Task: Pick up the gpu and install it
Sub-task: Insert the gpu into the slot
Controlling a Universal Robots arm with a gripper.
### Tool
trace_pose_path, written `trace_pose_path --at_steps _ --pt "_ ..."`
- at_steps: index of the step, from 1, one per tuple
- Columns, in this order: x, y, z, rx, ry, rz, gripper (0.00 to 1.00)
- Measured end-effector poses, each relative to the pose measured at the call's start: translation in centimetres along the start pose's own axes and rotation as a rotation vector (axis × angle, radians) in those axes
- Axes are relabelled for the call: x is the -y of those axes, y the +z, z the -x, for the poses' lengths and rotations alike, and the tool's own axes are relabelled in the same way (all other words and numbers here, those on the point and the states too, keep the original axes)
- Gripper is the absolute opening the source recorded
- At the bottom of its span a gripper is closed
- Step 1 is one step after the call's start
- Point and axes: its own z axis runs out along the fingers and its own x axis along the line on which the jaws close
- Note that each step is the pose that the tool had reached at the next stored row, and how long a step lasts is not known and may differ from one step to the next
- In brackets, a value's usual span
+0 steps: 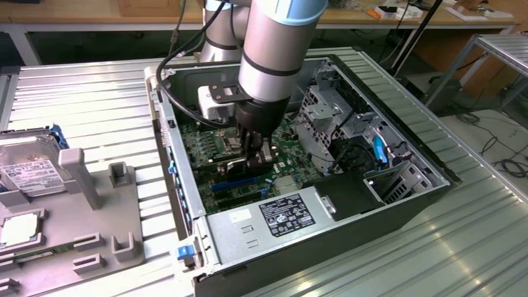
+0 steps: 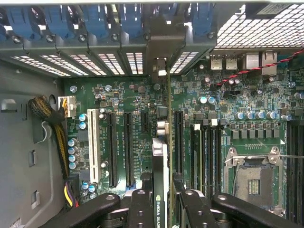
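- The pincer (image 2: 160, 199) was part closed on the gpu (image 2: 160, 156), a thin dark flat circuit card seen edge-on in the wrist view, its black fingers (image 2: 140, 205) pressing the card from both sides.
- The card stood upright inside the open black computer case (image 1: 412, 204), low over the green motherboard (image 2: 237, 95). Its narrow silver bracket end pointed at the rear wall of slot openings (image 2: 109, 61), in line with one gap there.
- The card's lower edge lay among the long black expansion slots (image 2: 127, 147). Whether it had met a slot could not be told.
- In my judgement, the step in hand was seating the card. Doing it well would call for the edge kept parallel to the slot, the bracket kept inside its rear opening, and pressure applied straight down without tilt, since a skewed card could jam or strain the connector.
- In the exterior view the grey arm (image 1: 276, 43) came down steeply into the case, wrist nearly vertical, pincer pointing at the board beside the grey power supply box (image 1: 264, 219).
- The case lay on its side on the ribbed metal table (image 1: 91, 105). A silver hard drive with white label (image 1: 29, 164) rested well apart, at the exterior view's left.
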Motion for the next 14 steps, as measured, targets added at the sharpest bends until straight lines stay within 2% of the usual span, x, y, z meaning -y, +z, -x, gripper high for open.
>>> trace_pose_path --at_steps 14 --pt "0.01 0.41 -0.01 0.0000 0.000 0.0000 0.27"
